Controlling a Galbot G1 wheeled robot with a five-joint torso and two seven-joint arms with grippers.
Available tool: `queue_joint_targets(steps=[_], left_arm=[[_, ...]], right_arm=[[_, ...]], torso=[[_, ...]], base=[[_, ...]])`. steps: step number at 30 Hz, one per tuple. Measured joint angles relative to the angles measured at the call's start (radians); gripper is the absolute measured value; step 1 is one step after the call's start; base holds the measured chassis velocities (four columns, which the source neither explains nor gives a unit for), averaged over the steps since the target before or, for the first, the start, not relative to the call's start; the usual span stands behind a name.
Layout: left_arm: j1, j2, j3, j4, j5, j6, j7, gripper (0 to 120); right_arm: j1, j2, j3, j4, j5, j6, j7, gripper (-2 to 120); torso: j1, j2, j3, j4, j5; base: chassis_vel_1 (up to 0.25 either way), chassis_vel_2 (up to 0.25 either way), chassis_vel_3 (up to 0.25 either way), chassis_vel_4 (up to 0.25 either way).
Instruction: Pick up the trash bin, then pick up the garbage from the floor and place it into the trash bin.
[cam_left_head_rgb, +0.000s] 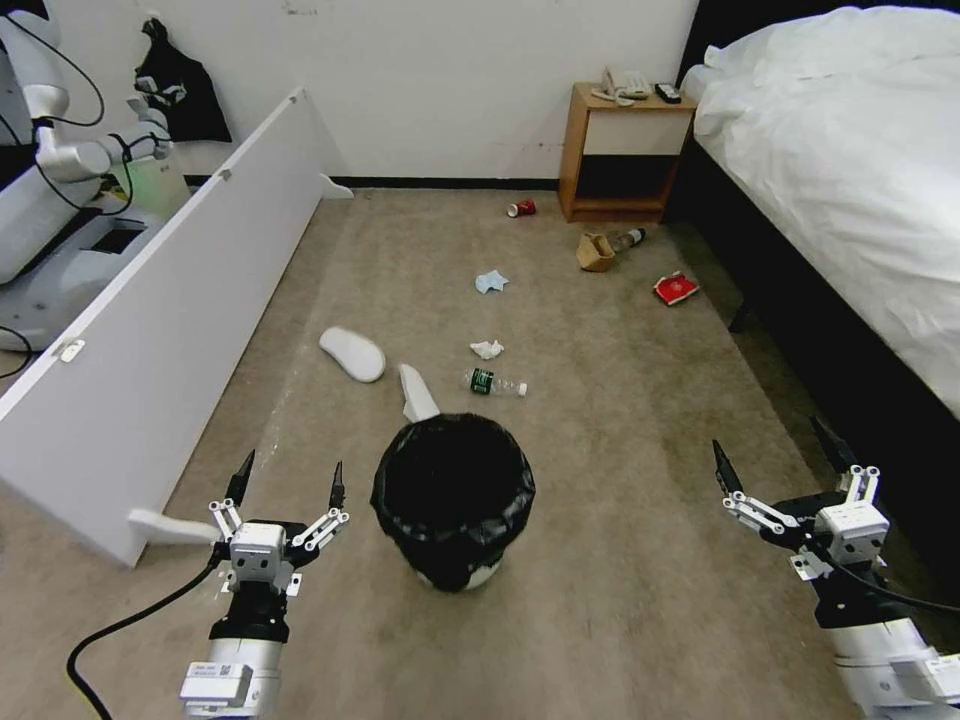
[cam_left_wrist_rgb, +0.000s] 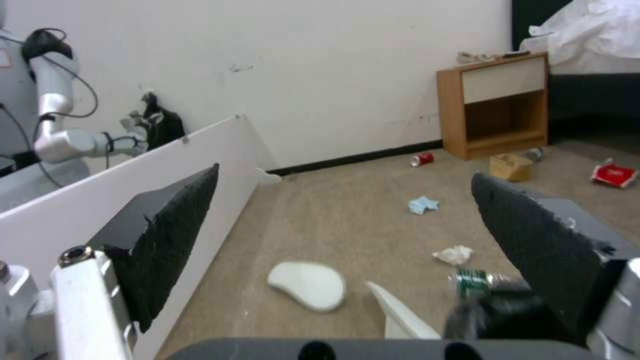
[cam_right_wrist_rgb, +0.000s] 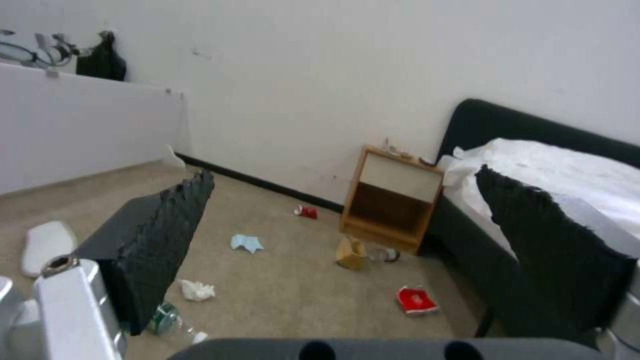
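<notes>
Left gripper (cam_left_head_rgb: 289, 476): fingers spread wide, holding nothing, hovering above the carpet just left of the trash bin, not touching it.
Right gripper (cam_left_head_rgb: 776, 456): fingers apart, nothing held, hovering well right of the bin, near the bed's dark side.
Trash bin (cam_left_head_rgb: 453, 498): upright on the carpet (cam_left_head_rgb: 620, 590) between the two grippers, black bag folded over the rim, white base showing at the bottom.
Slippers: one slipper (cam_left_head_rgb: 352, 353) lies flat beyond the bin toward the white board; second slipper (cam_left_head_rgb: 417, 392) just behind the bin's far rim.
Bottle (cam_left_head_rgb: 494, 382): clear, green label, on its side just beyond the bin, beside the second slipper.
Tissue (cam_left_head_rgb: 487, 349): crumpled white, a little past the bottle.
Face mask (cam_left_head_rgb: 491, 282): light blue, mid-carpet, farther out.
Paper bag (cam_left_head_rgb: 596, 252): brown, near the nightstand's foot, another clear bottle (cam_left_head_rgb: 628, 239) touching or just beside it.
Red can (cam_left_head_rgb: 521, 208): on its side by the far wall, left of the nightstand (cam_left_head_rgb: 622, 150).
Red packet (cam_left_head_rgb: 676, 289): near the bed (cam_left_head_rgb: 850, 170) edge.
White board (cam_left_head_rgb: 160, 320): long panel standing along the carpet's left edge.
</notes>
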Motion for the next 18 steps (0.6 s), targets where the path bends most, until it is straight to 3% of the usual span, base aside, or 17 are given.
queue_joint_targets(steps=[8,18], left_arm=[[0.001,-0.002,0.001,0.0,0.0,-0.003,0.0,100],[0.006,0.005,0.009,-0.001,0.027,0.023,-0.012,100]], right_arm=[[-0.001,0.0,-0.004,-0.004,0.008,0.023,-0.008,100],[-0.004,-0.002,-0.005,-0.008,0.01,0.029,-0.012,100]], torso=[[0.0,0.0,0.0,0.0001,-0.0002],[0.0,0.0,0.0,-0.0002,-0.0001]], base=[[-0.203,0.183,0.175,-0.179],[0.002,-0.003,-0.015,0.004]])
